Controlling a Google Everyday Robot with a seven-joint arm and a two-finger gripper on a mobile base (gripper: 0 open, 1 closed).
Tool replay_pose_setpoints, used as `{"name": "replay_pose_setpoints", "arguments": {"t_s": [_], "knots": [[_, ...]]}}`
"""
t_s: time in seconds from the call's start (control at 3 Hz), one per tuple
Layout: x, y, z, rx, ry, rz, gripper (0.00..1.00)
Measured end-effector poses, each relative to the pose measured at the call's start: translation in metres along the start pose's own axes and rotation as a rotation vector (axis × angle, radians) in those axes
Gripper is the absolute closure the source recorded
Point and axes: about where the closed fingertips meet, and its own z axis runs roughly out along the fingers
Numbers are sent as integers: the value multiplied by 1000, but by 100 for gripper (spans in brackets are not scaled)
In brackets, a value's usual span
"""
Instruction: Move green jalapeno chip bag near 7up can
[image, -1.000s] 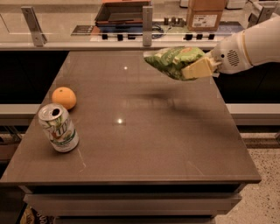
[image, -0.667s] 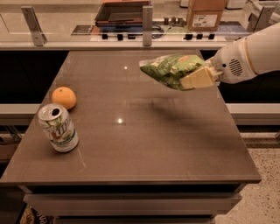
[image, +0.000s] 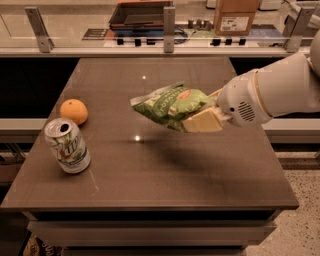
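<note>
Above the middle of the brown table (image: 200, 180), the gripper (image: 200, 116) hangs in the air at the end of a white arm (image: 280, 95) that reaches in from the right. Its 2 fingers are clamped on the green jalapeno chip bag (image: 167, 106): 1 cream-coloured pad (image: 204, 121) presses the bag's lower right side, and the other finger shows only as a sliver behind the bag's upper right corner. The bag is held clear of the tabletop, lying roughly level with its pale sealed end pointing left, and it casts a soft shadow on the surface below. Its print is mottled light green with a small red oval near the top. There is white lettering across the front, but I cannot read it.

The 7up can (image: 67, 146) stands upright near the table's front left corner, well apart from the bag. Its silver top is open, and the green logo with a red dot faces forward, though only part of it can be made out. Just behind the can sits 1 orange (image: 74, 111), near it but not touching.

Beyond the table, on the far counter, a cardboard box (image: 237, 15) carries a white label whose print is too small to read.
</note>
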Motion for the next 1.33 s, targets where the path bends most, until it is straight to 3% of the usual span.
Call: {"name": "replay_pose_setpoints", "arguments": {"t_s": [0.67,1.0,1.33], "knots": [[9,60,37,-39,56,-68,100],[19,83,53,-54,87,-66,100],[19,85,54,-55,90,-70,82]]}}
